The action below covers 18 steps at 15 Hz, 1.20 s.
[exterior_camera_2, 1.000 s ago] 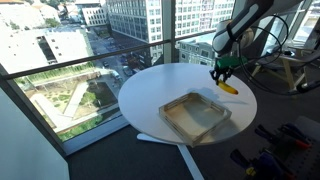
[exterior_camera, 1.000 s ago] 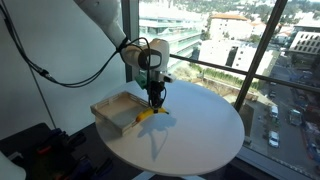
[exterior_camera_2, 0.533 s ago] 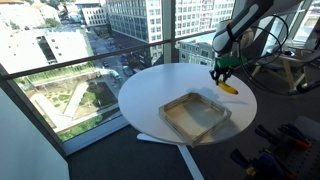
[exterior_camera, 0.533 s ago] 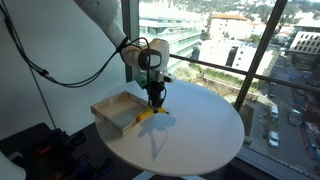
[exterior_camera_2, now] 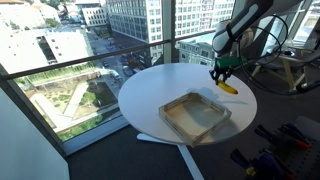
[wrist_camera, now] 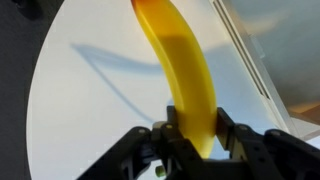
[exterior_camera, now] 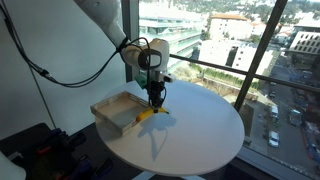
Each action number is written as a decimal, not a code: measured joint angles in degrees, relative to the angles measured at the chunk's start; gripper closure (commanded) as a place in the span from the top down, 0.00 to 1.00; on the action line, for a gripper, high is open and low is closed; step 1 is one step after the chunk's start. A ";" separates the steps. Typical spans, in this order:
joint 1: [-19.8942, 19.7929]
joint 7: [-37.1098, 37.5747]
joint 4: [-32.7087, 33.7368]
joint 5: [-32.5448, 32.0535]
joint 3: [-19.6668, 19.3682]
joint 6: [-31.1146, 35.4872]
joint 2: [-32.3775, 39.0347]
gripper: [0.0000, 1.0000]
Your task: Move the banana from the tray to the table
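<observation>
My gripper [wrist_camera: 193, 128] is shut on the yellow banana [wrist_camera: 182, 70], which runs from between my fingers up the wrist view, over the white table [wrist_camera: 90, 110]. In both exterior views the banana [exterior_camera: 151, 113] [exterior_camera_2: 227, 87] sits low over the table top [exterior_camera: 200, 130] [exterior_camera_2: 150, 90], just beside the tray [exterior_camera: 116, 108] [exterior_camera_2: 196, 116]. The gripper [exterior_camera: 157, 100] [exterior_camera_2: 219, 72] points straight down onto it. Whether the banana touches the table I cannot tell. The tray's pale edge [wrist_camera: 255, 65] shows at the right of the wrist view.
The round table stands close to tall windows with a railing [exterior_camera: 230, 72] behind it. Dark cables [exterior_camera: 40, 65] hang beside the arm. Equipment [exterior_camera_2: 290, 70] stands beyond the table's far side, and dark gear [exterior_camera_2: 270, 155] lies on the floor.
</observation>
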 measured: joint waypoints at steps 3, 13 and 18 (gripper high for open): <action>-0.08 0.00 1.00 0.04 -0.01 0.14 0.42 0.16; -1.57 0.00 5.22 0.06 -0.09 1.50 4.70 0.16; -2.65 0.00 7.18 0.15 -0.27 1.52 7.30 0.16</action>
